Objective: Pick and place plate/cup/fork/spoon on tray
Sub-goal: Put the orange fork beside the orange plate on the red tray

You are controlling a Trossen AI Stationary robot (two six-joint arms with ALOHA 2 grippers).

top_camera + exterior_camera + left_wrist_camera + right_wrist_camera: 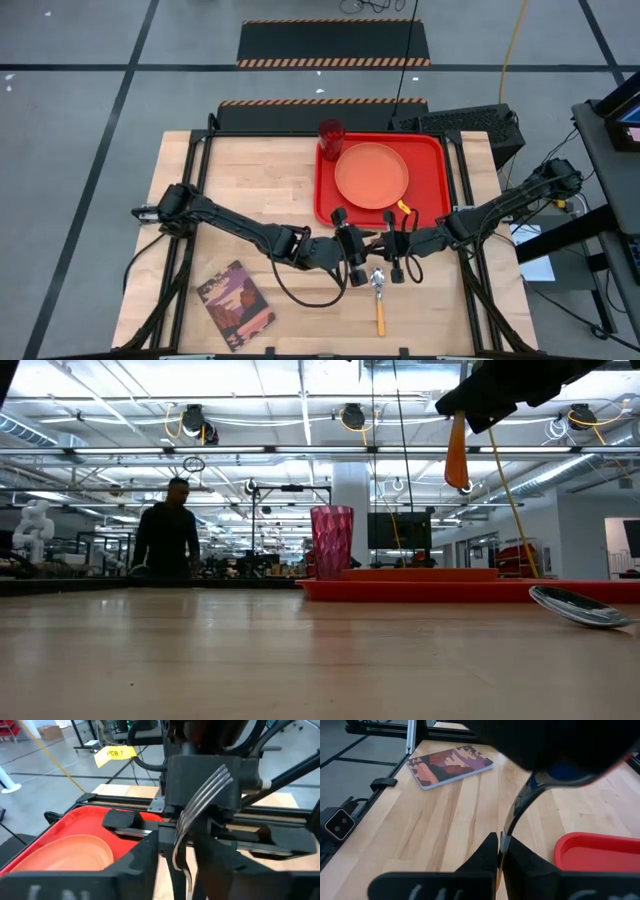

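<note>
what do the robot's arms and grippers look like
Both arms are dark, near-black, jointed tubes. The left arm has a black cable looping below its wrist; the right arm runs to a base with wiring. The left gripper and right gripper are black, blocky, each with two flat fingers. No readable markings on either, apart from a yellow "PCB T" tag on the right arm's cable.

So the right gripper has its two dark fingers pinched together on a thin metal neck, the fork, which curves up out of the pinch toward a big dark blurry shape close to the camera. That shape hides the fork's far end. Past the fingers is the light wooden table. A book with a maroon patterned cover lies flat out near the table's edge, well away from the gripper. A rounded corner of the red tray sits near the fingers, not touching them.
</note>
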